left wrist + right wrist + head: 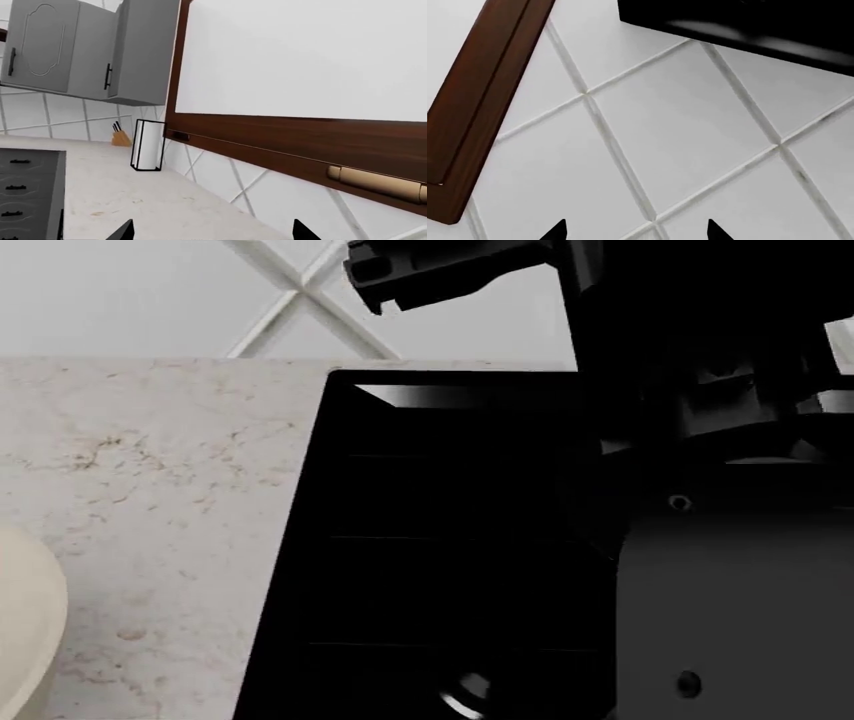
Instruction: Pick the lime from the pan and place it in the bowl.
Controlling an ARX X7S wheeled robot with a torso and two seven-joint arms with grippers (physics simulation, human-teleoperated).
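The lime is not visible in any view. The pan is at the head view's right, mostly hidden behind my dark arm. The cream bowl (pixel 20 625) shows as a slice at the left edge, standing on the speckled counter. My left gripper (pixel 213 234) is open with nothing between its black fingertips (pixel 123 232), and faces along the counter. My right gripper (pixel 636 232) is open too, empty, and faces the tiled wall.
My right arm (pixel 721 490) fills the head view's right side and hides part of the cooktop. In the left wrist view a paper towel holder (pixel 148 146) and a knife block (pixel 121 136) stand at the counter's back. Beside them are grey cabinets (pixel 80 45) and a brown window frame (pixel 280 135).
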